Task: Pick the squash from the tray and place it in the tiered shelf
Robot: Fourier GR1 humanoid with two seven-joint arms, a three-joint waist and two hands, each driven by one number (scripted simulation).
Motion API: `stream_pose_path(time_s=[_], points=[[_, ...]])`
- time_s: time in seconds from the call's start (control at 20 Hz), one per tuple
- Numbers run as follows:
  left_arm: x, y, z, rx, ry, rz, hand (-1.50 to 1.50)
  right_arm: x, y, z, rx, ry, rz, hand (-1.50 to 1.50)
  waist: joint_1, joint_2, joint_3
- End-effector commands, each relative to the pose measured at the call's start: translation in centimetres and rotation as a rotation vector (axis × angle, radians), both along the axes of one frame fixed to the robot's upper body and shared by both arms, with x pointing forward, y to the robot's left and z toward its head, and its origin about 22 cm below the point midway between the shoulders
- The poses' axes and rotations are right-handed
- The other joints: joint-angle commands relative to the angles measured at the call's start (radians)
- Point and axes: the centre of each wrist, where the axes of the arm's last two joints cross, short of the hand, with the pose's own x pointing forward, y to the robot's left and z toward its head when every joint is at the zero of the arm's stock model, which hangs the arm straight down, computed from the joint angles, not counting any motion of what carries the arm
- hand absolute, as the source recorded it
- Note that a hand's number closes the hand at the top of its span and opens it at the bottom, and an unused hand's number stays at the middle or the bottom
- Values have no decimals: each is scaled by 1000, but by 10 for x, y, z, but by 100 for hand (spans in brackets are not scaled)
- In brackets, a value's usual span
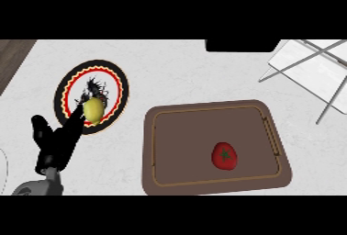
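Note:
A brown tray (163, 137) lies on the counter at centre right. On it sits a red, round fruit with a green stem mark (224, 155), towards its right half. A white tiered shelf with grey legs (313, 64) stands at the upper right. My left hand (55, 142) stands at the lower left with its fingers straight, pointing up towards a plate. It holds nothing. My right hand shows nowhere in the head view.
A round plate with a black, red and yellow rim (116, 78) lies at the upper left, with a yellow fruit (93, 109) on it just above my left fingertips. A black block (240, 45) sits at the top edge. Dark wood (10, 57) borders the counter's far left.

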Motion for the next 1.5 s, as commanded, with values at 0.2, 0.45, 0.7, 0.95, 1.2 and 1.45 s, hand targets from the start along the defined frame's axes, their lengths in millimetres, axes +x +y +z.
stream_pose_path(time_s=[0.2, 0.45, 0.7, 0.95, 1.2, 1.45], points=[[-14, -2, -8, 0, 54, -4, 0, -6, -11, 3, 187, -261, 8, -150, 2, 4, -5], [-10, -8, -13, -29, 73, 12, 0, -18, -14, 22, 291, -451, 5, -150, -10, 1, -6], [-4, -1, -5, -33, 63, 25, 0, -42, -38, 52, 233, -568, -121, -150, -14, 0, -7], [-4, -1, -11, -36, 69, 6, 0, -62, -64, 46, 216, -604, -299, -150, -23, 0, -7], [-17, 7, -8, -22, 59, 43, 0, -120, -92, 62, 222, -694, -373, -150, -48, -12, -6], [-15, 7, -11, -9, 67, 62, 0, -171, -110, 55, 270, -670, -323, -150, -53, -10, -6]])
